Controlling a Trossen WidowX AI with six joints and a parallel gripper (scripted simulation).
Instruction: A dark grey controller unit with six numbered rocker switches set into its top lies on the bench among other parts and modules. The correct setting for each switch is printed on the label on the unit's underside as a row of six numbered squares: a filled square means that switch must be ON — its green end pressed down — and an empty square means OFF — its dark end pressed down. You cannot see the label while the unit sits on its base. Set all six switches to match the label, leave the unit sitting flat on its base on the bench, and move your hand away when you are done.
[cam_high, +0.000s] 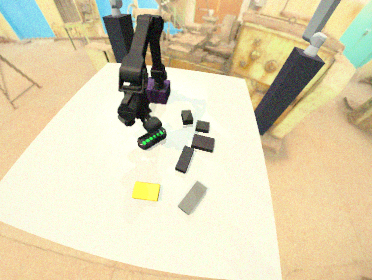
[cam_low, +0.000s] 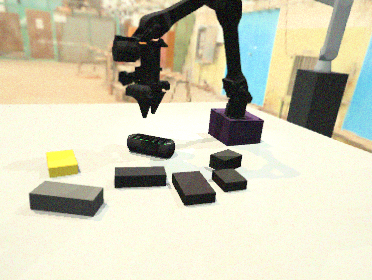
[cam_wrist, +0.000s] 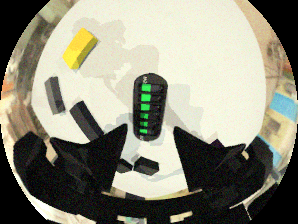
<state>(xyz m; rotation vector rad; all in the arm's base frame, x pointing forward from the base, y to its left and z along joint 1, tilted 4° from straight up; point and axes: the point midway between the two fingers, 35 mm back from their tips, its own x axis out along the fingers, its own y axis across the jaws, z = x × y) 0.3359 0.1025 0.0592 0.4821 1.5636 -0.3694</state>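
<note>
The dark controller unit (cam_high: 154, 140) (cam_low: 150, 145) (cam_wrist: 150, 106) sits on the bench with its switches facing up. In the wrist view a column of green switch ends runs along its left half; the upper patches look larger than the lower ones. Small white print shows at its top end. Which ends are pressed down is too blurred to tell for each switch. The underside label is hidden. My gripper (cam_low: 149, 114) (cam_wrist: 150, 128) is open and empty, pointing down above the unit and not touching it.
A yellow block (cam_high: 146, 191) (cam_low: 62, 163) (cam_wrist: 80, 48), a grey block (cam_high: 193, 197) (cam_low: 67, 198) and a long black block (cam_high: 184, 159) (cam_low: 140, 177) lie apart from the unit. A flat dark block (cam_high: 203, 143) (cam_low: 194, 187) and two smaller ones lie nearer the arm's purple base (cam_high: 159, 91) (cam_low: 235, 126).
</note>
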